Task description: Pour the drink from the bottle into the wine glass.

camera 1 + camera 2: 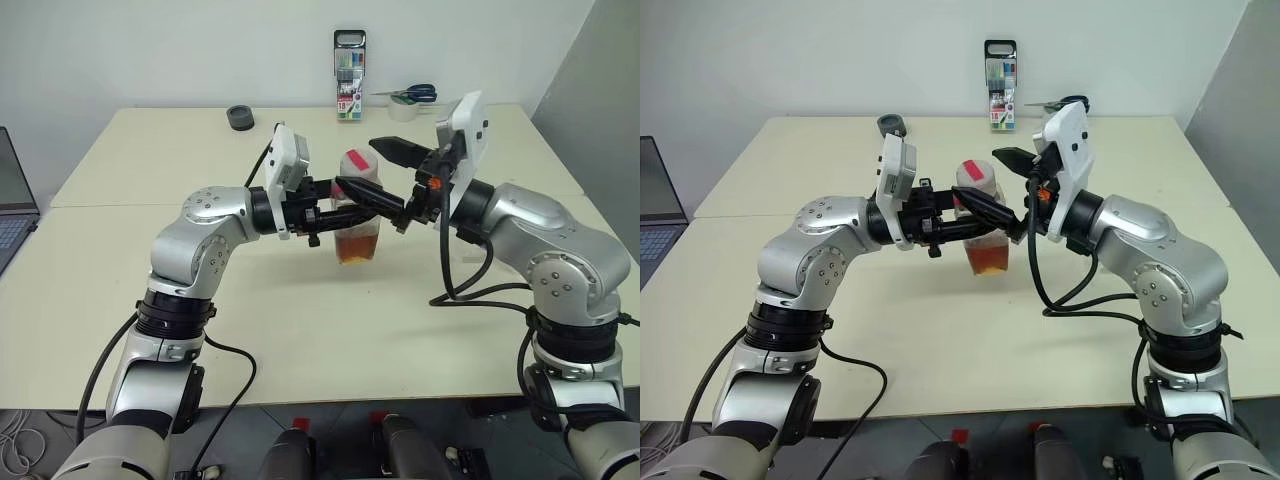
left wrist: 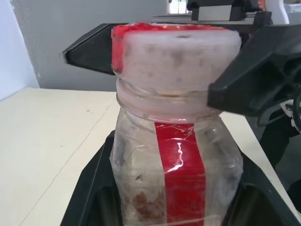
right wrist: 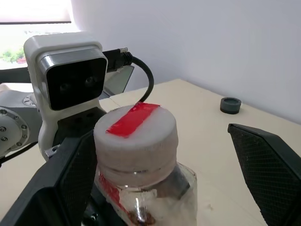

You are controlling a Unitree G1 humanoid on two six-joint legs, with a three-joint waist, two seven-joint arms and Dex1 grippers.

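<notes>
Laptop [image 1: 12,200] cut off (left edge), bottle [image 2: 176,155] base too

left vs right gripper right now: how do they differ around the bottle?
The left gripper is shut on the bottle, clamping its body; the right gripper is open, its fingers spread either side of the cap and not gripping it. The left reaches in from the robot's left, the right from its right, higher up. Both have black fingers and meet at the same bottle.

You have one bottle [image 1: 357,215], one pen pack [image 1: 349,77], two tape rolls [image 1: 240,117], one pair of scissors [image 1: 412,94], one laptop [image 1: 14,200] and two grippers: left gripper [image 1: 372,198], right gripper [image 1: 400,183].
</notes>
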